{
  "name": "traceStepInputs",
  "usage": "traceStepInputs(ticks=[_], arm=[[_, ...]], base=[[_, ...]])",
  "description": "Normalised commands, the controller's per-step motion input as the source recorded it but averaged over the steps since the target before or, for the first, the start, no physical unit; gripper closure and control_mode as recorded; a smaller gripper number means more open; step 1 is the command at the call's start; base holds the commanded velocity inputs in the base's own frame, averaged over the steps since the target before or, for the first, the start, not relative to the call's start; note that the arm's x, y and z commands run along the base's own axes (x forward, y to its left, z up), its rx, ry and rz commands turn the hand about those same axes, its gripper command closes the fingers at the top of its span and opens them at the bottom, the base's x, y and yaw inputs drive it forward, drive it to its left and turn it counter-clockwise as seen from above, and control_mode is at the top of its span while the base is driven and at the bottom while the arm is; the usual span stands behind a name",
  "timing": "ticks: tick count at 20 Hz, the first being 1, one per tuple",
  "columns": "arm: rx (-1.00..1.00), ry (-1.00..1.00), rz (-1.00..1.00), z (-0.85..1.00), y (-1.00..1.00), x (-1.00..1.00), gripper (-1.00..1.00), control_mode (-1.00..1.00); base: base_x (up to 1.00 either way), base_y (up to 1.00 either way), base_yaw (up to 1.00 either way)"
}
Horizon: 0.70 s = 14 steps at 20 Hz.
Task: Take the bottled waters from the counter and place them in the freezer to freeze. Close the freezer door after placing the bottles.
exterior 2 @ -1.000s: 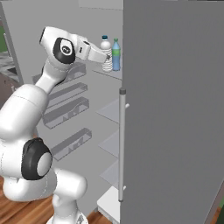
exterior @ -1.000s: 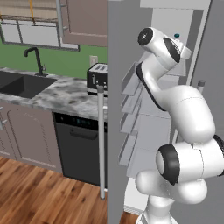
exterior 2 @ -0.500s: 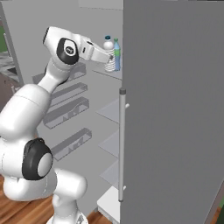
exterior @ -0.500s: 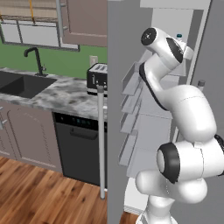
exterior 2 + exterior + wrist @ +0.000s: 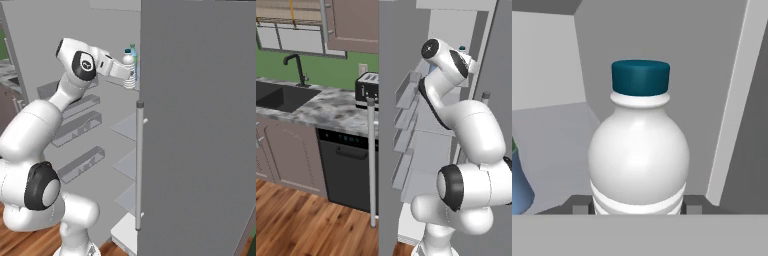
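Note:
My gripper (image 5: 128, 75) is shut on the whitish bottled water (image 5: 129, 64), which has a teal cap and is held upright inside the freezer (image 5: 125, 130), at the level of its top shelf. In the hand view this bottle (image 5: 639, 150) stands between my fingertips (image 5: 579, 205). The blue-tinted bottle (image 5: 135, 59) stands just behind it on that shelf, and its side (image 5: 519, 185) shows at the left edge. The freezer door (image 5: 388, 125) stands wide open with its inner bins (image 5: 406, 90) facing the arm. The counter (image 5: 321, 107) lies to the left.
A toaster (image 5: 367, 90) and a black sink (image 5: 281, 97) with its tap are on the counter, over a black dishwasher (image 5: 348, 165). The closed grey right fridge door (image 5: 200, 125) with its bar handle (image 5: 140, 165) borders the freezer opening. Lower freezer shelves (image 5: 127, 165) are bare.
The arm has carried the whitish bottle a little deeper into the freezer, closer to the blue bottle. The grip has not changed.

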Motion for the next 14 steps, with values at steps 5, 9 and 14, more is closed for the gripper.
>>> traceStepInputs(ticks=[5, 9, 14], arm=[[-0.02, 0.0, 0.04, 0.0, -0.17, 0.18, 1.0, -1.0], [-0.05, 0.0, 0.03, -0.07, -0.01, 0.36, 1.0, -1.0], [0.0, 0.0, 0.01, -0.13, 0.0, 0.36, 1.0, -1.0]], base=[[0.0, 0.0, 0.0], [0.0, 0.0, 0.0], [0.0, 0.0, 0.0]])
